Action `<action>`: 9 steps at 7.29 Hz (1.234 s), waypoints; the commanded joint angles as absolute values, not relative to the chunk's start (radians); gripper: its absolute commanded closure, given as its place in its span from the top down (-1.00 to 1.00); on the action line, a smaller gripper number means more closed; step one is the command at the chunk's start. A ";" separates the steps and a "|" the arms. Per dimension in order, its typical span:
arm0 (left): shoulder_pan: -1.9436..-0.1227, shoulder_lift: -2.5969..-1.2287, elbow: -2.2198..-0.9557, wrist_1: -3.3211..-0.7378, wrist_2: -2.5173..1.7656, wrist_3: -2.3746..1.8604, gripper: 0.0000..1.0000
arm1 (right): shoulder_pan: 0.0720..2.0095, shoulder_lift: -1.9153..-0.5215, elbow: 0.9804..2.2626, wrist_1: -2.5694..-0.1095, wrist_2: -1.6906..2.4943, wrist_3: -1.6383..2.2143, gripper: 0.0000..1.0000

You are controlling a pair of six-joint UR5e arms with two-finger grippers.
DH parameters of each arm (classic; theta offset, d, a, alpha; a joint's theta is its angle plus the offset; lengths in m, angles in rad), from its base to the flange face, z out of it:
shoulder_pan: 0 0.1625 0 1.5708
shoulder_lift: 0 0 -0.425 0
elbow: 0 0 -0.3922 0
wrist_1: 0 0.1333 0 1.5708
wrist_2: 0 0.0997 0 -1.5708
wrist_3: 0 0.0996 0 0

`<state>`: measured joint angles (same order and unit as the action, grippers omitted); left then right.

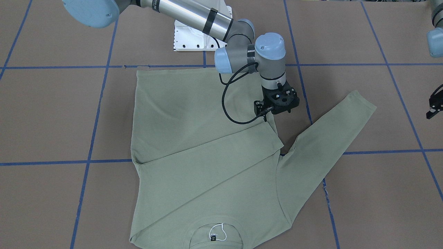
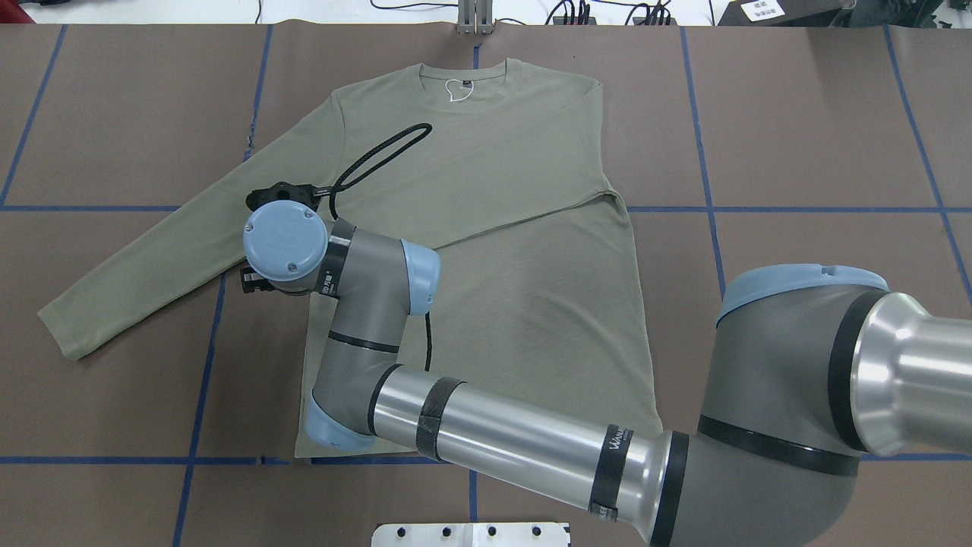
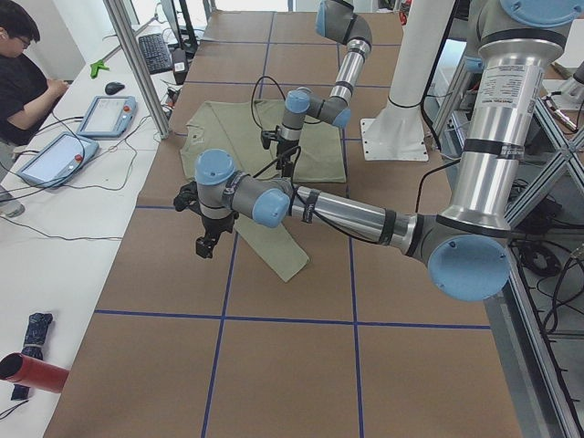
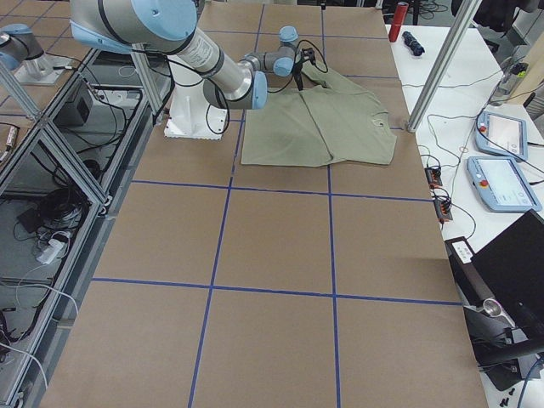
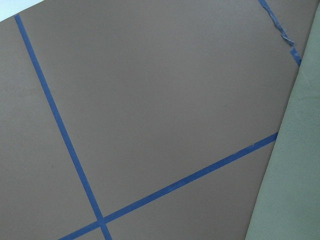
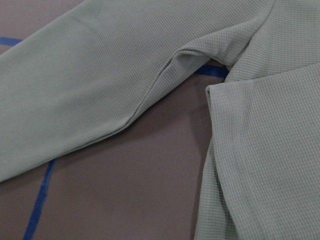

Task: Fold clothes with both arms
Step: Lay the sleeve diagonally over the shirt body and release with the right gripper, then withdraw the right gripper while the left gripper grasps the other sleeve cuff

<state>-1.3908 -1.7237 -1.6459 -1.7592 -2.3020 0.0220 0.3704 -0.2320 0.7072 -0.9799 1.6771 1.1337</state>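
The shirt [image 2: 516, 289] lies flat on the table [image 1: 52, 114], with the collar away from the robot. One sleeve [image 1: 214, 155] is crossed over the body; the other sleeve [image 1: 328, 135] is spread out to the robot's left side. The right gripper [image 1: 278, 103] hangs over the shirt's edge, near the cuff [image 1: 273, 135] of the crossed sleeve. Its fingers are open. The left gripper [image 1: 432, 105] hovers over bare table near the spread sleeve, and its fingers are open too. I think the spread sleeve comes next. It seems best to lift the right gripper straight up, so the cuff is not dragged. The left gripper can then take the other sleeve near its end and carry it low across the body.
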 commanded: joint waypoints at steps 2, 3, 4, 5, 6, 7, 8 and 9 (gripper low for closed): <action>-1.352 -1.608 -1.638 -1.979 -2.209 -0.241 1.00 | 0.428 -0.297 1.012 -1.319 1.781 1.137 0.99; -1.285 -1.529 -1.637 -2.150 -2.204 -0.437 1.00 | 0.467 -0.361 1.154 -1.459 1.872 1.134 0.99; -1.208 -1.469 -1.638 -2.289 -2.172 -0.618 1.00 | 0.515 -0.444 1.301 -1.579 1.909 1.137 0.99; -1.124 -1.421 -1.638 -2.389 -2.124 -0.764 1.00 | 0.564 -0.553 1.445 -1.662 1.913 1.123 1.00; -1.026 -1.395 -1.643 -2.457 -2.062 -0.996 1.00 | 0.625 -0.671 1.570 -1.696 1.946 1.108 1.00; -0.914 -1.379 -1.646 -2.512 -1.992 -1.195 0.96 | 0.693 -0.749 1.648 -1.730 2.013 1.054 1.00; -0.814 -1.379 -1.649 -2.516 -1.914 -1.324 0.93 | 0.747 -0.837 1.734 -1.758 2.057 0.966 1.00; -0.767 -1.358 -1.663 -2.517 -1.896 -1.372 0.93 | 0.788 -0.927 1.806 -1.758 2.068 0.892 1.00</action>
